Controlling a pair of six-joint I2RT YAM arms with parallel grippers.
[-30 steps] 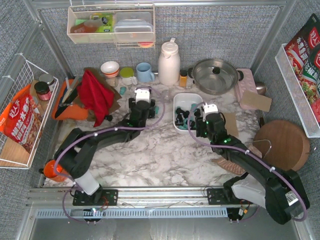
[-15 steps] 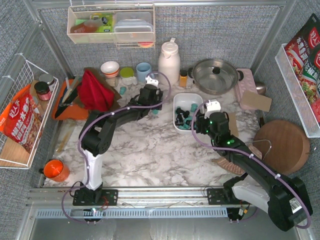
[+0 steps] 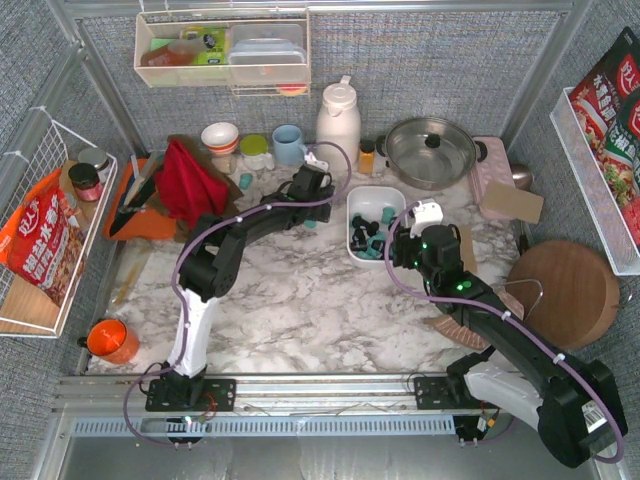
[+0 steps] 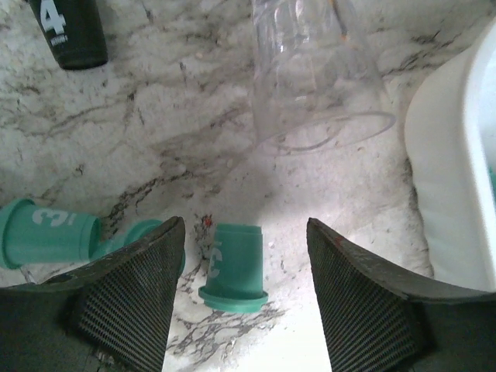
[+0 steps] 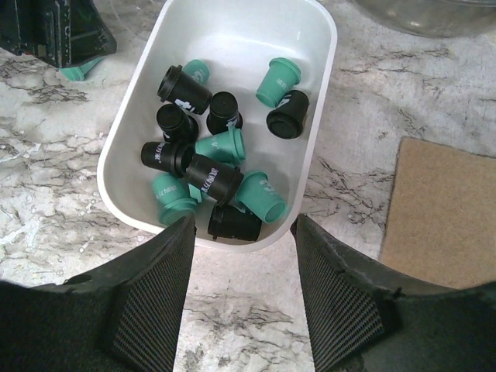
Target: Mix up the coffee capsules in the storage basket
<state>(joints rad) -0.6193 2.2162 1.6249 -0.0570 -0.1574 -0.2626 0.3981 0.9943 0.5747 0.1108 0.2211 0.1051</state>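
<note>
While the left claw (image 4: 242,232) and right claw (image 5: 242,225) gape, a teal capsule (image 4: 46,232) (marked "3") lies nearby.

The left arm (image 3: 215,262) and right arm (image 3: 505,330) are black with white base links (image 3: 190,340). A purple cable (image 3: 232,220) loops along each. Green lights (image 3: 457,285) dot the right arm. The left gripper (image 4: 244,229) and right gripper (image 5: 242,223) have dark fingers (image 4: 128,302) faced with fine woven mesh.
</note>
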